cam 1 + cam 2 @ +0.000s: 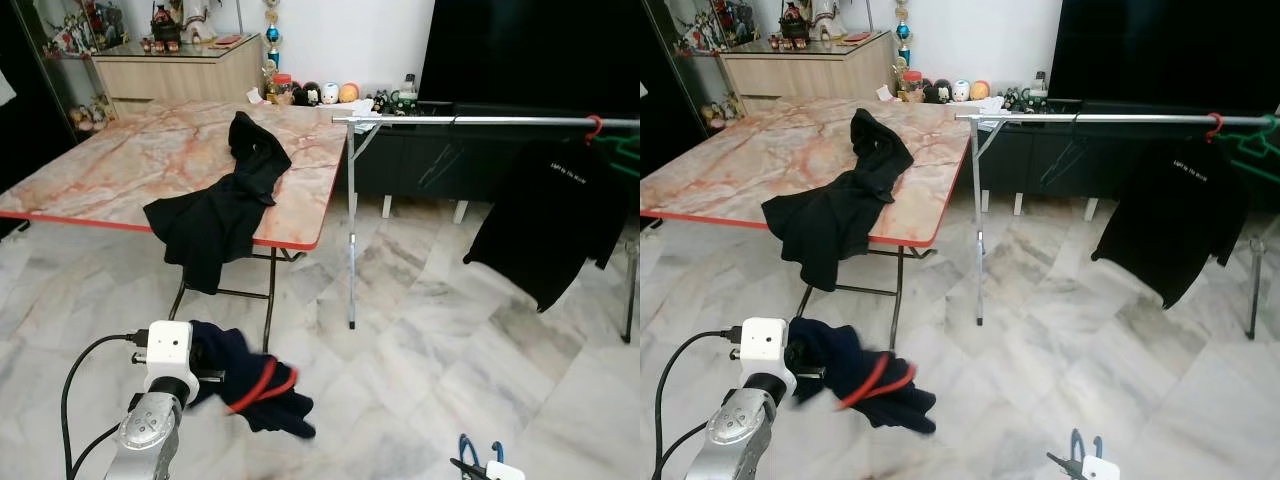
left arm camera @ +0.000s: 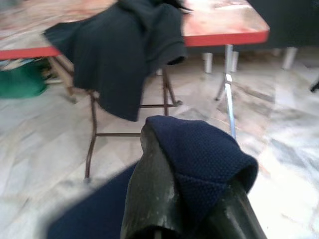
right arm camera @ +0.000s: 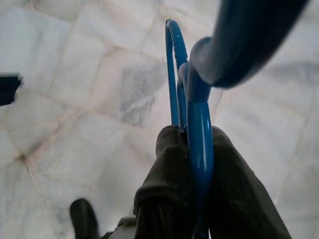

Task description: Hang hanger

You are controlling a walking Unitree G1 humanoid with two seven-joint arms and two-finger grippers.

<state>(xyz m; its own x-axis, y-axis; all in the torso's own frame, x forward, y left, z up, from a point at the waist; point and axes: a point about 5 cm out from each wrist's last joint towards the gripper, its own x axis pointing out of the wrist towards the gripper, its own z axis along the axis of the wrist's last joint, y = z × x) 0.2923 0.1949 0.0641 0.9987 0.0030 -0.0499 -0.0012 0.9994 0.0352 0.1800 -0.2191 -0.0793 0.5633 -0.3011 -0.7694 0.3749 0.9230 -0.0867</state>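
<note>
My left gripper (image 1: pixel 212 376) is low at the left and is shut on a navy garment (image 1: pixel 250 385). The cloth drapes over its fingers (image 2: pixel 149 184), and red trim shows on it. At the bottom right, my right gripper (image 3: pixel 199 167) is shut on a blue hanger (image 3: pixel 199 124), whose blue loops (image 1: pixel 468 447) poke up at the frame's lower edge. A silver clothes rail (image 1: pixel 470 121) runs across the right, beyond both grippers. On it hangs a black T-shirt (image 1: pixel 555 215) by a red hook (image 1: pixel 595 126).
A marble-topped folding table (image 1: pixel 130 160) with a red rim stands at the left, and a black garment (image 1: pixel 220 210) spills over its front edge. The rail's upright leg (image 1: pixel 351 240) stands beside the table. A green hanger (image 1: pixel 625 150) sits at the rail's right end. The floor is marble tile.
</note>
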